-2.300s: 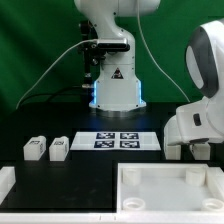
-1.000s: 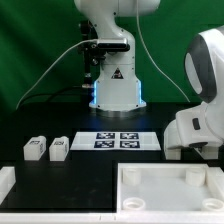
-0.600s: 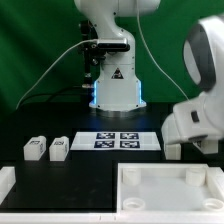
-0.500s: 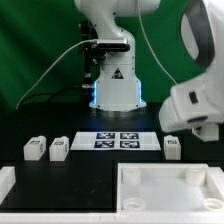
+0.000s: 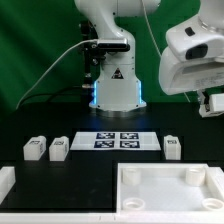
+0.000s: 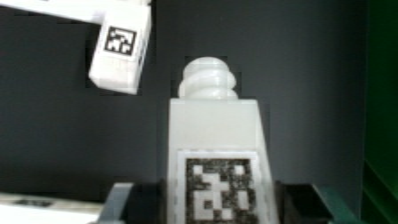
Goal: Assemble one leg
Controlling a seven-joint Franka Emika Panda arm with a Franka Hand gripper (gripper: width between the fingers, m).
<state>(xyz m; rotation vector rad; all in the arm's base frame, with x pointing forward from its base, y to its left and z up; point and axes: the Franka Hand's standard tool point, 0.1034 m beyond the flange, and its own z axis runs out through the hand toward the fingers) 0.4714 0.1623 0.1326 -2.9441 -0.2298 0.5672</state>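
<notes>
My gripper (image 5: pixel 212 101) hangs raised at the exterior view's right edge, shut on a white leg (image 5: pixel 214 105). In the wrist view the held leg (image 6: pixel 217 130) fills the middle, its marker tag facing the camera and its rounded screw tip pointing away; the dark fingers (image 6: pixel 135 203) press on both its sides, gripper (image 6: pixel 217 198). Another leg (image 5: pixel 172 148) stands on the black table right of the marker board; it also shows in the wrist view (image 6: pixel 121 45). Two more legs (image 5: pixel 35 148) (image 5: pixel 59 148) stand at the left.
The large white square panel (image 5: pixel 150 203) with corner sockets lies at the front right. The marker board (image 5: pixel 119 140) lies mid-table before the robot base (image 5: pixel 115 85). A white block (image 5: pixel 5 184) sits at the front left edge.
The arm has risen from low over the table at the right to high up, carrying a leg. The leg right of the marker board has come into sight.
</notes>
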